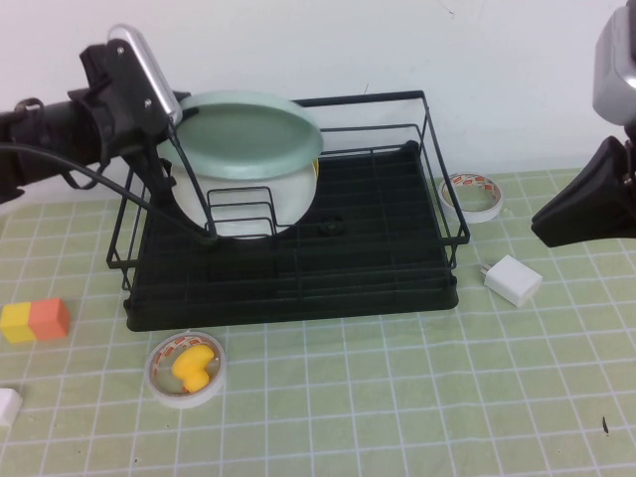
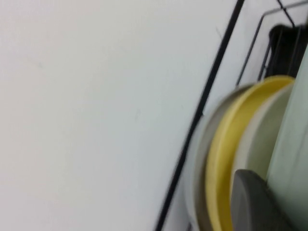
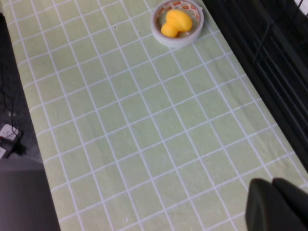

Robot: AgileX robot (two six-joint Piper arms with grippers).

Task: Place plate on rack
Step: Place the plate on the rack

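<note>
The left gripper (image 1: 177, 117) is clamped on the mint-green plate (image 1: 248, 131) above the rack (image 1: 298, 288); the right gripper (image 1: 556, 224), closed and empty, hangs well apart from both.

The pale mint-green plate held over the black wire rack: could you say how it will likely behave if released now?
The round, matte mint-green plate looks rigid, so it should not flex. Tilted above the black wire dish rack at the left claw, it may tip or roll on its rim. The right claw is parked away.
</note>
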